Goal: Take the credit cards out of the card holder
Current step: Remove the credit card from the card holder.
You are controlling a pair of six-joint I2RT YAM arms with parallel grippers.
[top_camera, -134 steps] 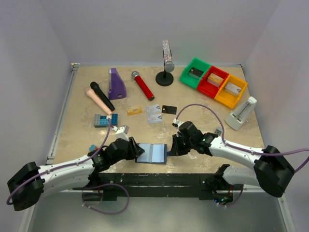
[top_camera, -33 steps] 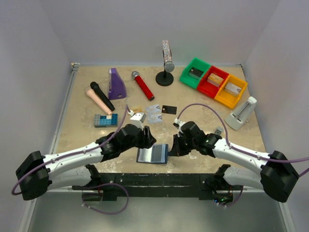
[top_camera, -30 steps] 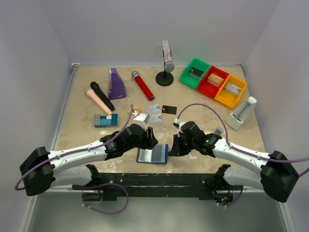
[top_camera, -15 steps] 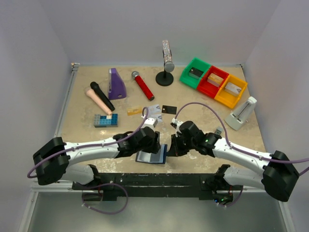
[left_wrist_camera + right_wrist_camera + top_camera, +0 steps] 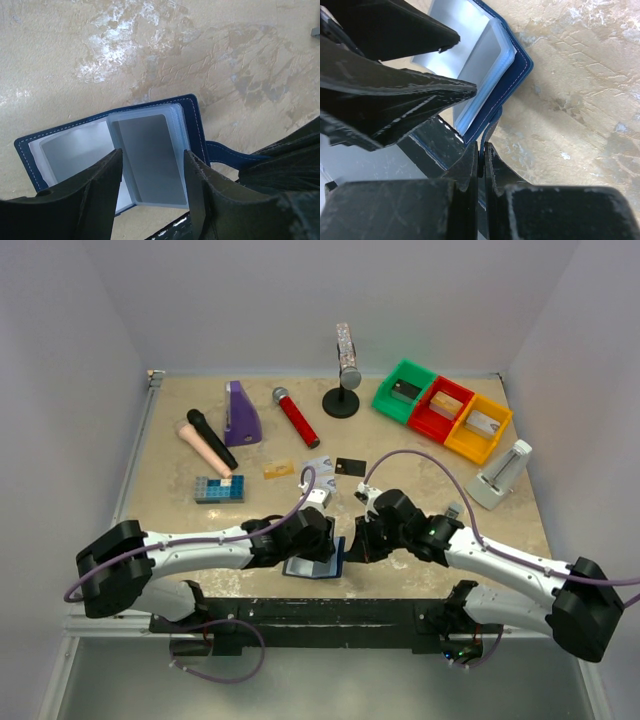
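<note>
Your two arms point(image 5: 200, 543) are white tubes with black joints point(image 5: 112, 568); a purple cable point(image 5: 405, 458) trails along each, and the black fingers point(image 5: 95, 195) look scuffed.

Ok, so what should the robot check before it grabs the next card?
1. The card holder lies open: ok.
2. The right pincer is shut on the snap tab, pinning it: ok.
3. The left pincer is open, one finger on each side of the clear pockets: ok.
4. A card sits in the front pocket: cannot tell.
5. The loose cards lie farther back, away from both pincers: ok.
</note>
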